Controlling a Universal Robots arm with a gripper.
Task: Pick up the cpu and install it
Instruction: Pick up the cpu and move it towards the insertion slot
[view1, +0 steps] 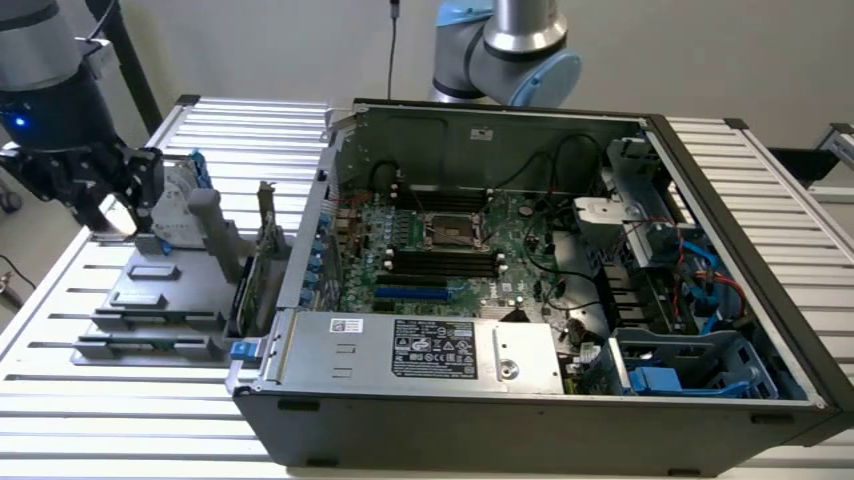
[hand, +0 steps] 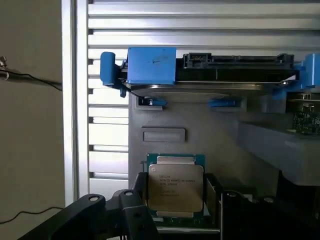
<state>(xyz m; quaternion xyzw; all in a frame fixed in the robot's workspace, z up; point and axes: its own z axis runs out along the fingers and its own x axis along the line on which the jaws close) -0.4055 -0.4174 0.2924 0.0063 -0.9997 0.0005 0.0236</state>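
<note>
Hovering over the grey tray (view1: 147, 300) at the exterior view's left, the gripper (view1: 114, 215) held the cpu (hand: 175, 182) — silver top up — between widely spread jaws, near the blue-bracketed hard drive (hand: 200, 75).

The print on the small, flat, square cpu (hand: 175, 186) with its dull silver metal top is too small to read. Its sides are partly hidden behind the black gripper (hand: 177, 220). The large silver hard drive in blue plastic brackets (hand: 200, 89) is cut off by the picture's edge. In the exterior view, the grey-and-blue robot arm (view1: 527, 45) is cut off beyond the far side. The black-and-white label (view1: 434, 350) on the near side is illegible.
</note>
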